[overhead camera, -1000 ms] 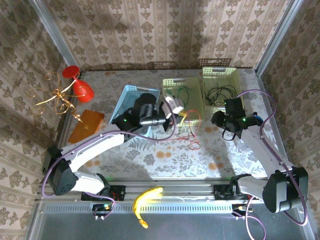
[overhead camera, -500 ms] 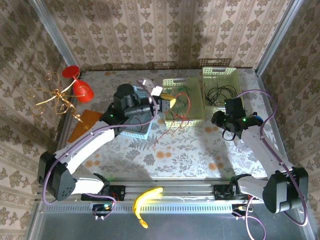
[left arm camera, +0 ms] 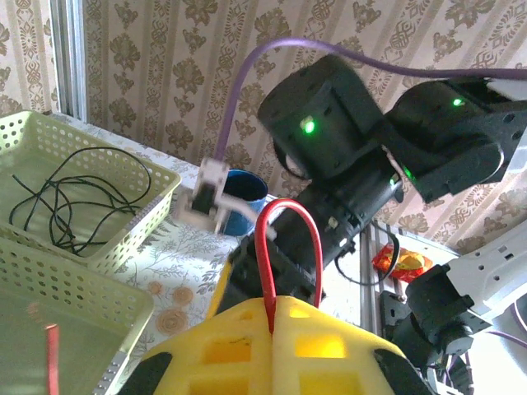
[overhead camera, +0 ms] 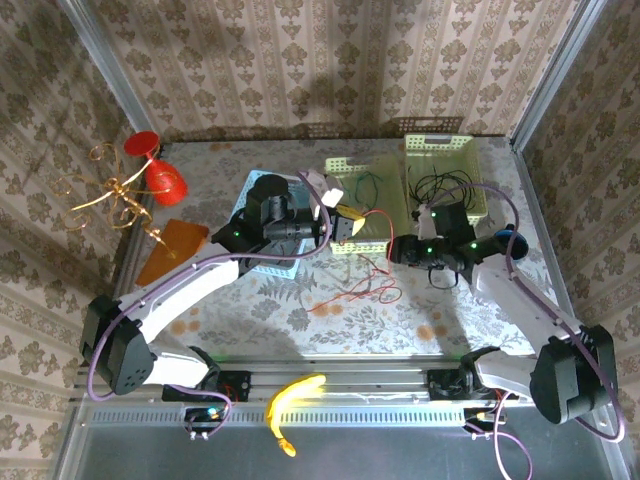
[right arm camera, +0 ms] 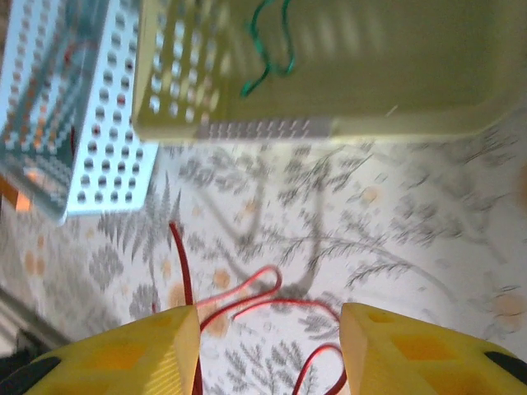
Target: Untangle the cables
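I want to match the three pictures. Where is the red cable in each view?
Top external: the red cable hangs from the left fingers onto the table, centre.
Left wrist: a loop at centre, pinched by those fingers.
Right wrist: lower centre, seen between the open right fingers.
Shared landmark: pale green basket.

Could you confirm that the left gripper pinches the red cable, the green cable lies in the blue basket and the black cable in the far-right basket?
Not quite: the right wrist view shows the green cable in the middle yellow-green basket. The left gripper does pinch the red cable, and the black cable lies in the far-right basket.
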